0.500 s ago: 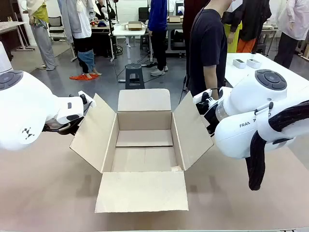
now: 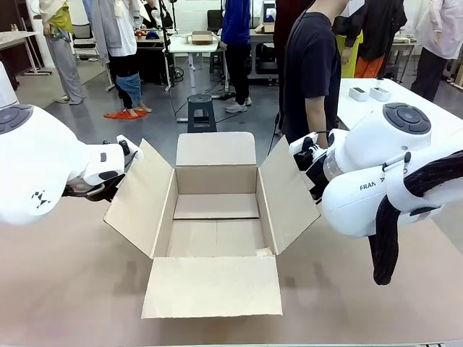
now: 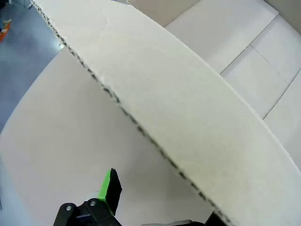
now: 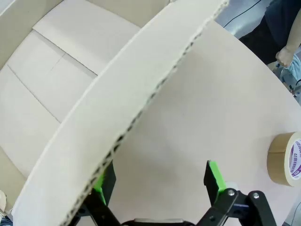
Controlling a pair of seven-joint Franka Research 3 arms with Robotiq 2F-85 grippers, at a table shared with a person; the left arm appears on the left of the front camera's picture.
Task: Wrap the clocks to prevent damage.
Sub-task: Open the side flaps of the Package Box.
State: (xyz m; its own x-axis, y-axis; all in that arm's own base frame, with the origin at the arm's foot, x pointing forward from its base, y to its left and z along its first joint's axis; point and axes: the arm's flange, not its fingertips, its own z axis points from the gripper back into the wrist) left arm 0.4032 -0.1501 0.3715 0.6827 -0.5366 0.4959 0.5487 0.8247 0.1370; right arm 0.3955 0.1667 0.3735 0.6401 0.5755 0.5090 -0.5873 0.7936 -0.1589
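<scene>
Nothing has moved since half a second ago. Box [image 2: 217, 217] sits open mid-table, bare inside; where the clocks are, can't tell. Right gripper [image 4: 157, 181] is spread wide, outside the right flap [image 4: 141, 94], gripping nothing. Left gripper [image 3: 160, 207] looks the same at the left flap [image 3: 188, 103], with its far finger probably hidden behind it. Risk: uneven clamping or pulling creases a flap or drags the box.

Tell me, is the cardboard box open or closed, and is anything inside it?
Open and empty. All four flaps of the cardboard box are spread outward, and its floor lies bare in the front view.
</scene>
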